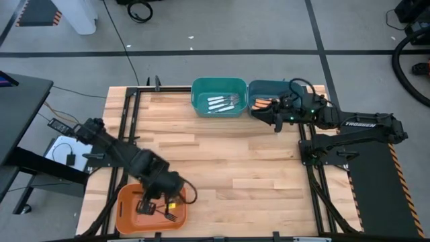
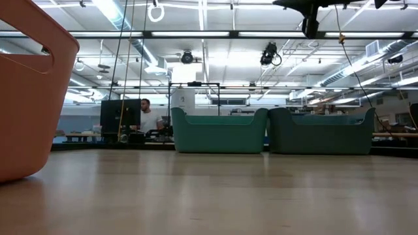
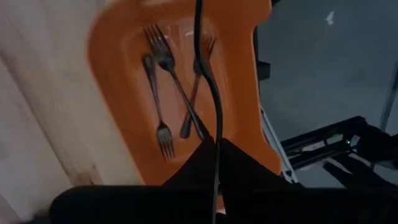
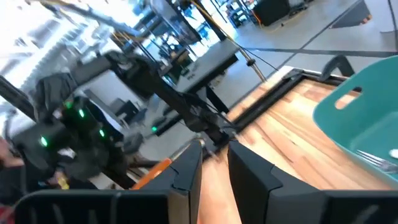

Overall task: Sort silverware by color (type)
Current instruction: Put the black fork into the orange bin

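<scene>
Three all-dark forks (image 3: pixel 168 87) lie crossed on the floor of the orange bin (image 1: pixel 127 205) at the table's near left. My left gripper (image 1: pixel 151 202) hangs over that bin with its fingers (image 3: pixel 208 155) together; one dark fork's handle end (image 3: pixel 198 127) appears in line with the fingertips. White-handled forks (image 1: pixel 222 102) lie in the green bin (image 1: pixel 219 86) at the far edge. Orange-handled forks (image 1: pixel 262 103) lie in the dark teal bin (image 1: pixel 269 87) beside it. My right gripper (image 4: pixel 214 165) is open and holds nothing, above the teal bin's near side (image 1: pixel 275 115). My left gripper points down into the orange bin from above. One dark fork's handle end (image 3: pixel 198 127) appears in line with its fingertips, but the fingers and a cable hide that spot, so I cannot tell whether it touches the fork. The fork lies flat on the bin's floor.
The two far bins stand side by side, seen level in the low view as the green bin (image 2: pixel 219 134) and the dark teal bin (image 2: pixel 320 134). Bare wood (image 1: pixel 228 168) spreads between them and the orange bin. A person sits at a desk (image 2: pixel 147 117) beyond the table.
</scene>
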Available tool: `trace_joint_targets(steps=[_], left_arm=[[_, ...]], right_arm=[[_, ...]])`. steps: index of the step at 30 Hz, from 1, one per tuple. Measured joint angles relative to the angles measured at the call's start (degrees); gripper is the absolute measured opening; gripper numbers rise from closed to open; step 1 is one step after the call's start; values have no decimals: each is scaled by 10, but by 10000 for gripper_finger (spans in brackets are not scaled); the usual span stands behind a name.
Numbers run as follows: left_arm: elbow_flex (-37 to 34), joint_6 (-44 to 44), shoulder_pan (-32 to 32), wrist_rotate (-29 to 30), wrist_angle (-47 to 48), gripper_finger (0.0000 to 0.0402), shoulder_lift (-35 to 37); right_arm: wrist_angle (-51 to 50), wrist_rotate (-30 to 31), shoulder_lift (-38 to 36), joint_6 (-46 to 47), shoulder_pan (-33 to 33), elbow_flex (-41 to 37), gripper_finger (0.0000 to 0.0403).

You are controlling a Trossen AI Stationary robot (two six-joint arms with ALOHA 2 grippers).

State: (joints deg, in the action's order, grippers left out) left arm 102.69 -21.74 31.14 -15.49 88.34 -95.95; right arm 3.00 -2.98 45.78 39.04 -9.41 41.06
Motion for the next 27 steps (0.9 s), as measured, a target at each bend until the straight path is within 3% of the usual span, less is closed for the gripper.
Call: trace_joint_targets(steps=[9,13,20,23,27], left_arm=[[-17,-103,113,24,-10,15,2],[-131,-146,150,11,-48,15,28],[-343,-219,167,0,-279,15,108],[-403,-235,159,10,-341,15,119],[-458,-242,147,40,-350,20,120]], right_arm=[[67,9,5,45,18,0,84],[99,21,21,46,42,0,84],[130,63,64,52,76,0,84],[133,76,85,68,86,0,84],[155,79,113,80,95,0,84]])
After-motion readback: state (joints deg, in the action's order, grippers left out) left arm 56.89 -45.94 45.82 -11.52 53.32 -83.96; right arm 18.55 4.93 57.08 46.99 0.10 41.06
